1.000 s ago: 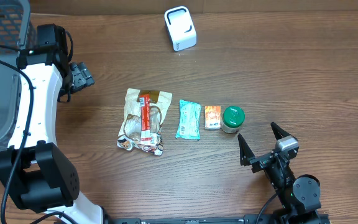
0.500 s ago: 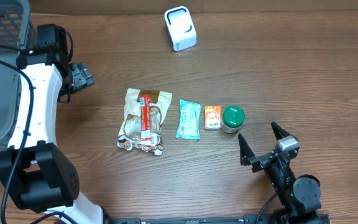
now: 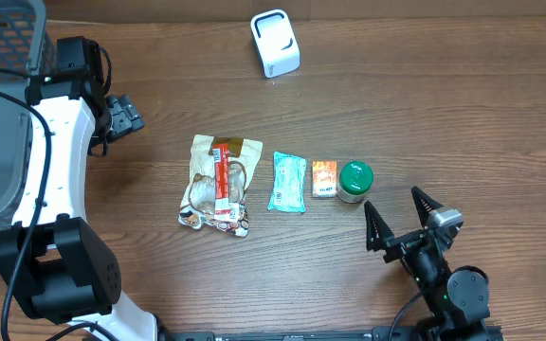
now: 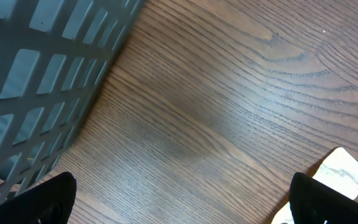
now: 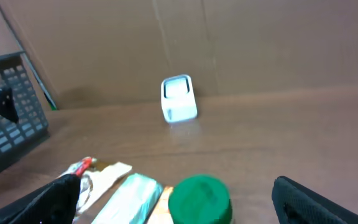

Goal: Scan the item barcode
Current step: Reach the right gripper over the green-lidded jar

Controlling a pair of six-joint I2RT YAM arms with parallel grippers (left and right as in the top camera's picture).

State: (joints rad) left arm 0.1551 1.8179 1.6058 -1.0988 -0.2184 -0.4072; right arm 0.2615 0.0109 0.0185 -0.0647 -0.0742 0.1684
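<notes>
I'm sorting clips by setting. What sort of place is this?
Probably a mock shop checkout: a white barcode scanner, a row of small groceries including a green-lidded jar, and a grey basket off to one side.

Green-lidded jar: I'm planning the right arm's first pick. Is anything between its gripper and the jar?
Nothing visible. Only bare table lies between the open right gripper and the green-lidded jar; the orange packet sits beside the jar, away from the gripper.
</notes>
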